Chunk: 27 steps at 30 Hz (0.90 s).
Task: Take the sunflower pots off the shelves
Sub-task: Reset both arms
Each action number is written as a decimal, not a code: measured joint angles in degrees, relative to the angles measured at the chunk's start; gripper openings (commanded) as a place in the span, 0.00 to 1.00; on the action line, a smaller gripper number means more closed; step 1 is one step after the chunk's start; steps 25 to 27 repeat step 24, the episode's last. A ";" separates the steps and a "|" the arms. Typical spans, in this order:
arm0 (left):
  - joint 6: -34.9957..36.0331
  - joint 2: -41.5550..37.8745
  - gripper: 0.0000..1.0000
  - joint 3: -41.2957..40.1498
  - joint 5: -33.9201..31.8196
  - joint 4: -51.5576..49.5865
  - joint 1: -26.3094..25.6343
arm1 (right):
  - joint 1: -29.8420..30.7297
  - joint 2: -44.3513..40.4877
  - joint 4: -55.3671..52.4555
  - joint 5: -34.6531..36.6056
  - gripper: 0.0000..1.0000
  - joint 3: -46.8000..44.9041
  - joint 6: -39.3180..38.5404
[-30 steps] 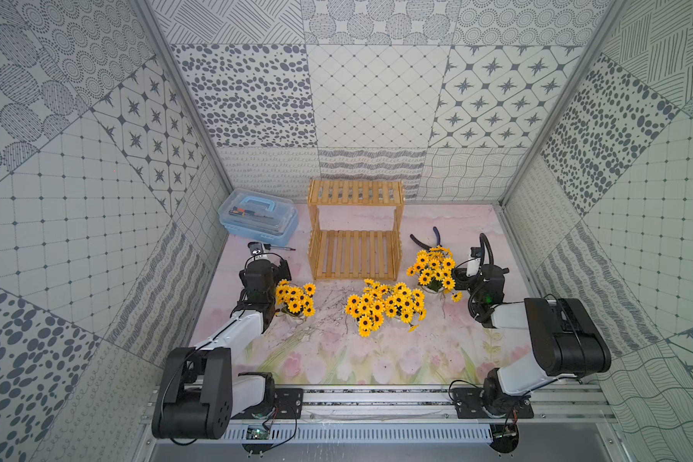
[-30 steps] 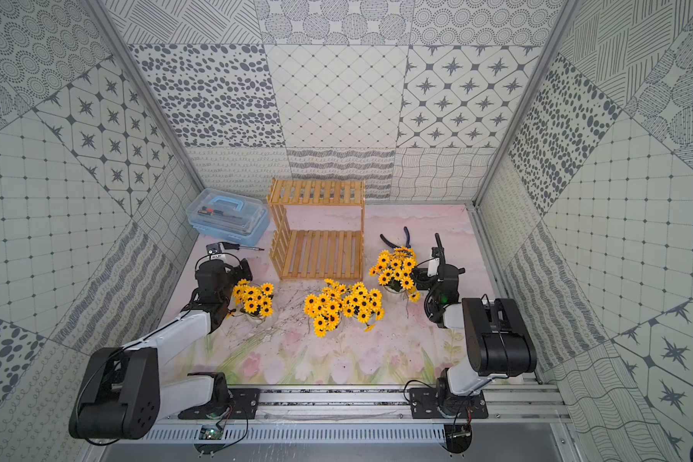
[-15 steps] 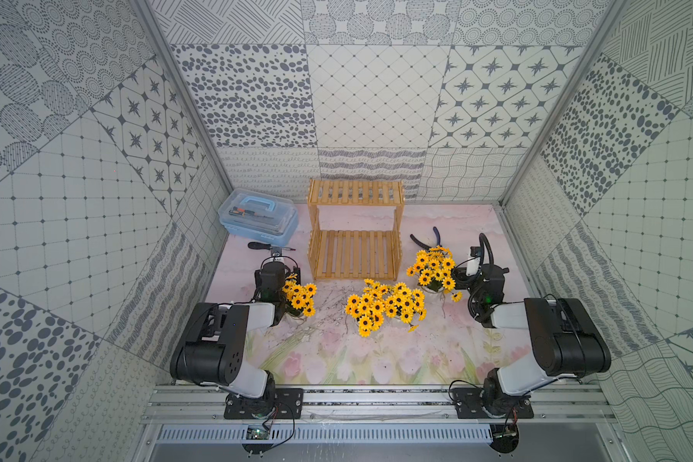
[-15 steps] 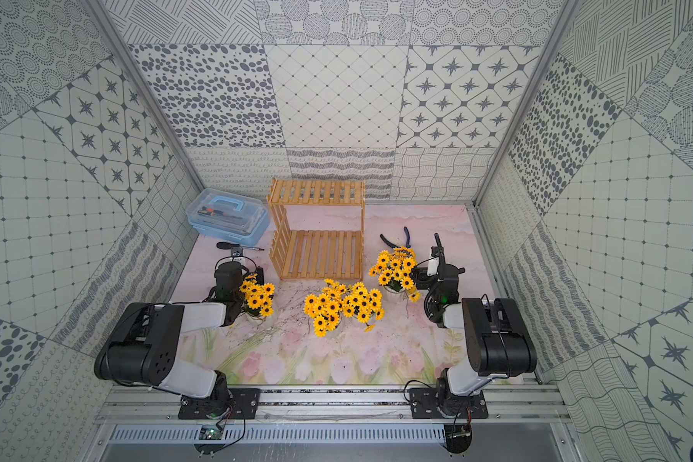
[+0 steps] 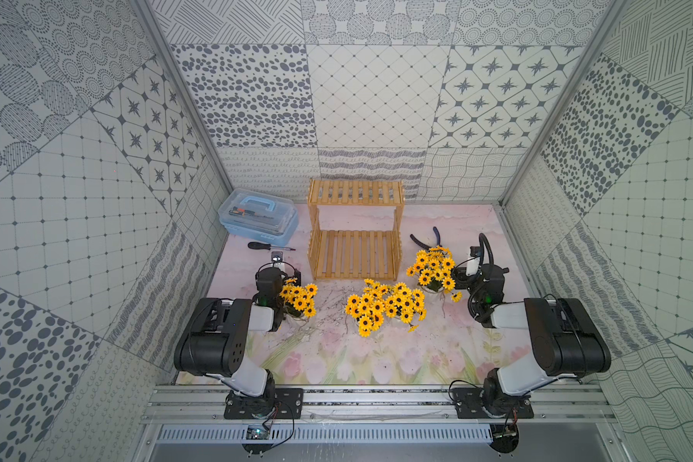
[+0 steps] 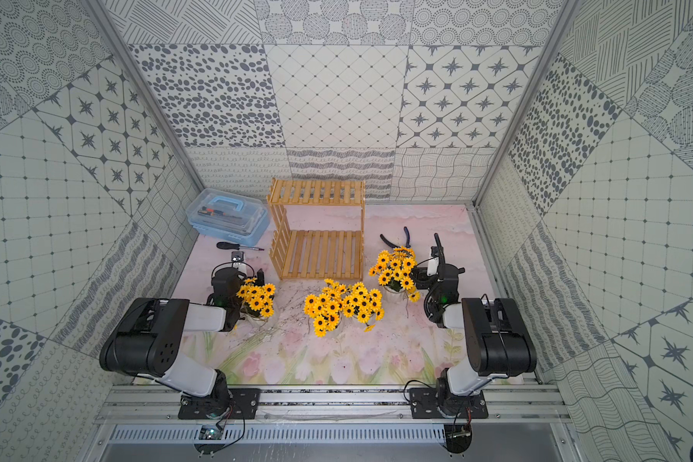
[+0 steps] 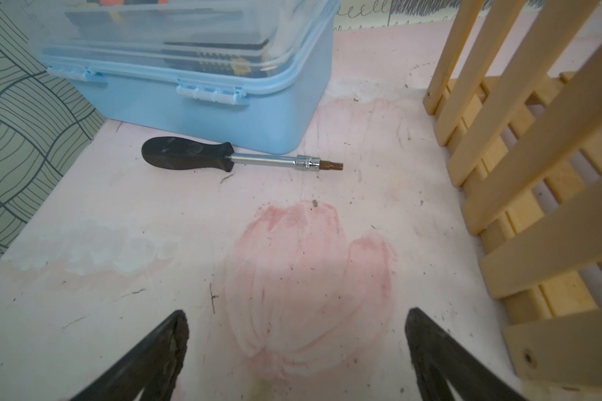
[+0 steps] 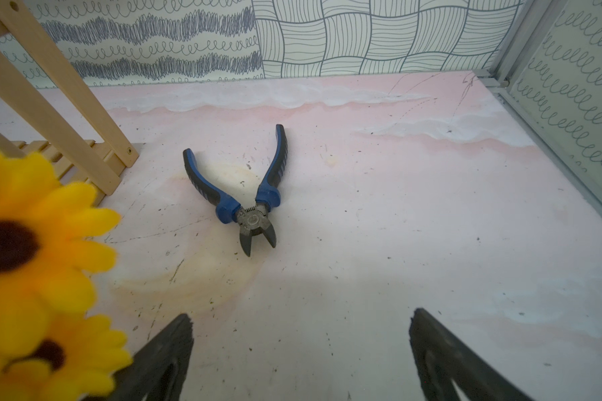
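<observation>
Yellow sunflower pots (image 5: 385, 308) are sitting mid-frame on the tabletop (image 5: 337, 360) below the shelves (image 5: 355, 252); both arms' jaws are gaping empty.

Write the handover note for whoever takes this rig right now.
Left tool: open, empty, low over the mat.
Right tool: open, empty, beside the rightmost pot.
Sunflower pots: all four are on the mat, none on the shelves. One is by the left arm, two are together in the middle, one is by the right arm.
Done: both tiers are bare.
Left: nothing to unload, as far as the views show; probably just draw the arms back.
</observation>
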 measured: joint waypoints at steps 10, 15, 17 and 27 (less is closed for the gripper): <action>0.11 0.17 0.98 0.68 2.03 0.68 0.61 | -0.02 0.00 0.07 0.00 0.98 0.00 -0.13; -0.09 0.20 0.98 1.11 2.03 0.48 0.92 | 0.00 0.00 0.09 0.00 0.98 0.00 -0.13; -0.15 0.20 0.98 1.29 2.03 0.46 0.98 | 0.00 0.00 0.09 0.00 0.98 0.00 -0.15; -0.26 0.20 0.98 1.46 2.05 0.37 1.25 | 0.44 0.00 0.11 0.39 0.98 0.00 -0.33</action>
